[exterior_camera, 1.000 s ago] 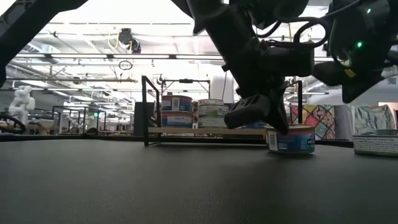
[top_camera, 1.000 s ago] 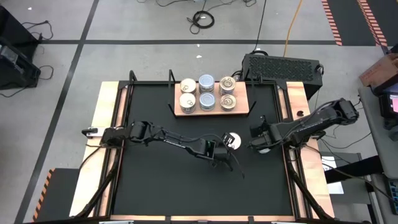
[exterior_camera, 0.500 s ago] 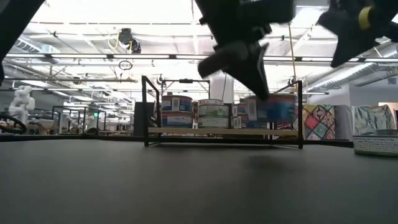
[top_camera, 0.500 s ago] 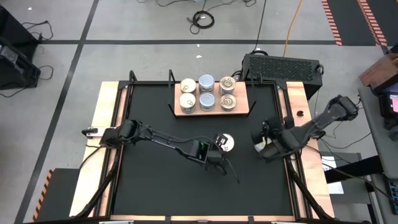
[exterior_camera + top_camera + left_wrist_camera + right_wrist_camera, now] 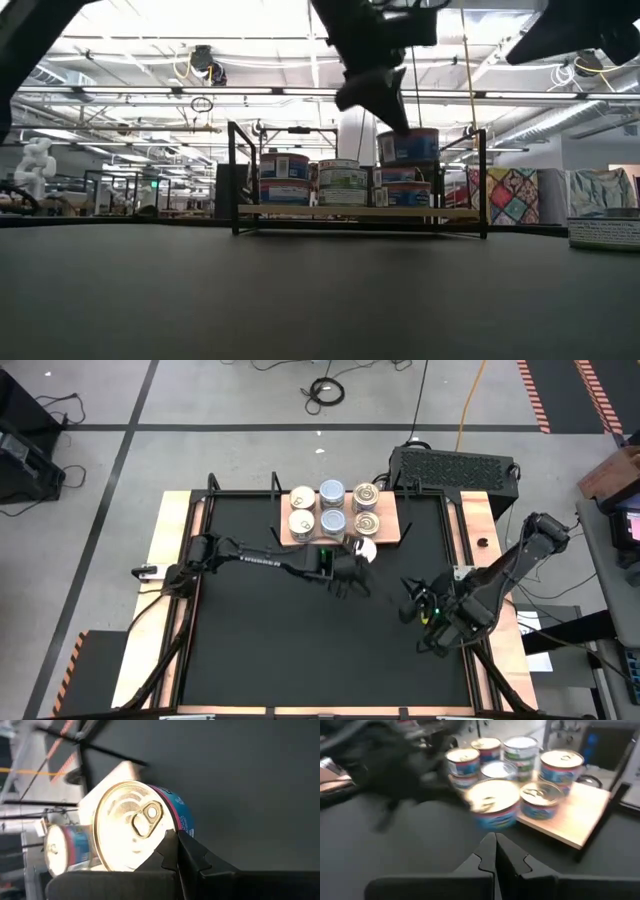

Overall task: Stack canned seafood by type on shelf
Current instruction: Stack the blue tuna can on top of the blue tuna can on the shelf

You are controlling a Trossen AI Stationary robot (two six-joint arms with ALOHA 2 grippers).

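Several canned seafood tins (image 5: pixel 333 508) stand in short stacks on the light wooden shelf (image 5: pixel 390 536) at the table's far side. My left gripper (image 5: pixel 352 562) is shut on one more tin (image 5: pixel 408 146) with a shiny top and a blue label. It holds that tin in the air at the shelf's near edge, about level with the upper tins. My right gripper (image 5: pixel 408 605) is shut and empty over the table's right part, facing the shelf (image 5: pixel 570 827). My left gripper pinches the tin at the edge of its top (image 5: pixel 161 836) between its two shut fingertips, which hide the exact spot. The fingers slant down from the near left. The tin hangs below them, upright and level, clear of table and shelf.
A black ribbed box (image 5: pixel 455 465) stands beyond the table's far right corner. Another tin (image 5: pixel 604 233) rests on the table at the right edge of the low view. Black posts (image 5: pixel 233 175) stand at the shelf's ends. Bare black tabletop (image 5: pixel 280 640) lies to the near left.
My left gripper has lifted the tin off the table and carried it up and toward the far edge, to the shelf's near side. My right gripper has drawn back toward the table's near right and swung round to face the shelf.
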